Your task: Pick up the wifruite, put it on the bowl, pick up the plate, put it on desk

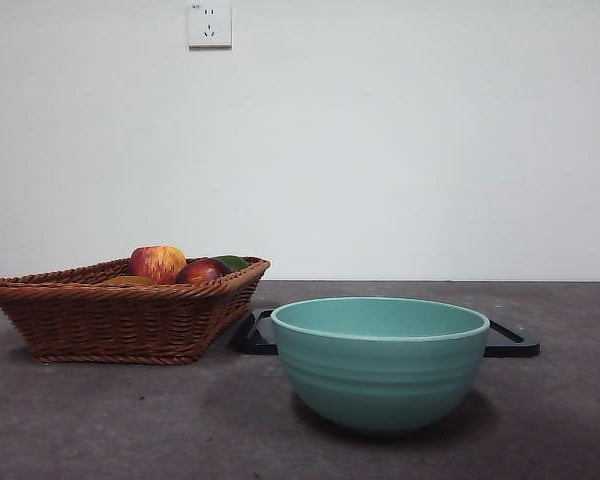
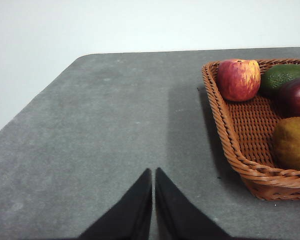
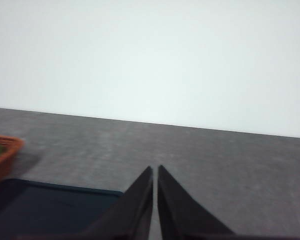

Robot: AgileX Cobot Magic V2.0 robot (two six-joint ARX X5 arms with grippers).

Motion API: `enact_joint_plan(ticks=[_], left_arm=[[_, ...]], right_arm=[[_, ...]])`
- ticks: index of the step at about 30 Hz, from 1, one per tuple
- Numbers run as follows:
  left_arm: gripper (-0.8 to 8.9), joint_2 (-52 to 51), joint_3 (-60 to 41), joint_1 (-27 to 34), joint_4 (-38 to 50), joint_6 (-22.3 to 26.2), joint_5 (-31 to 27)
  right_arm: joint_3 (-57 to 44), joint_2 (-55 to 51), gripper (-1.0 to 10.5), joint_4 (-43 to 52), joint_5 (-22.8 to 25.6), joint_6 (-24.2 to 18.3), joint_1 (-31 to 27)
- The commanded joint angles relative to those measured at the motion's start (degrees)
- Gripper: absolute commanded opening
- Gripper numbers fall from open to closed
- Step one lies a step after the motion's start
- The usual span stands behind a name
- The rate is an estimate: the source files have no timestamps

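Note:
The wifruite [image 2: 292,142], dull brown and oval, lies in the brown wicker basket [image 2: 230,145] beside a red-and-yellow apple [image 2: 238,79]; in the front view only its top [image 1: 128,281] peeks over the basket rim. The teal-green bowl [image 1: 380,362] stands on the desk [image 1: 100,420], nearest the camera, with its inside partly hidden. Behind it lies the plate [image 1: 512,338], a flat glossy black rectangular tray [image 3: 45,207]. My left gripper [image 2: 153,172] is shut, holds nothing, and hovers over bare desk beside the basket. My right gripper [image 3: 155,170] is shut, holds nothing, and is moving high above the desk.
The basket [image 1: 120,310] stands at the left and also holds a dark red fruit [image 2: 296,96] and a green fruit [image 2: 282,75]. A white wall with a socket [image 1: 209,24] closes the far side. The desk's corner and edge [image 2: 35,105] show in the left wrist view.

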Motion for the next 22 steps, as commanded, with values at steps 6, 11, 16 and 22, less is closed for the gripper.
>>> enact_joint_plan(ticks=[6,11,16,22], left_arm=[[0.09,-0.1,-1.2,0.1,-0.4,-0.2,-0.3],[0.09,-0.1,-1.2,0.1,-0.4,-0.2,-0.3],[0.09,-0.1,-1.2,0.1,-0.4,-0.2,-0.3],[0.09,-0.1,-1.2,0.1,-0.4,-0.2,-0.3]], right_arm=[[-10.4,-6.8,0.1,3.5,3.9,-0.1,-0.6],[-14.9,-9.6,0.1,3.8,5.2,1.2,-0.6],[-18.4,-11.3,0.1,3.8,5.1,3.5,-0.6],[-18.5,-11.6,0.1,-2.4,5.2,3.7,-0.6]])
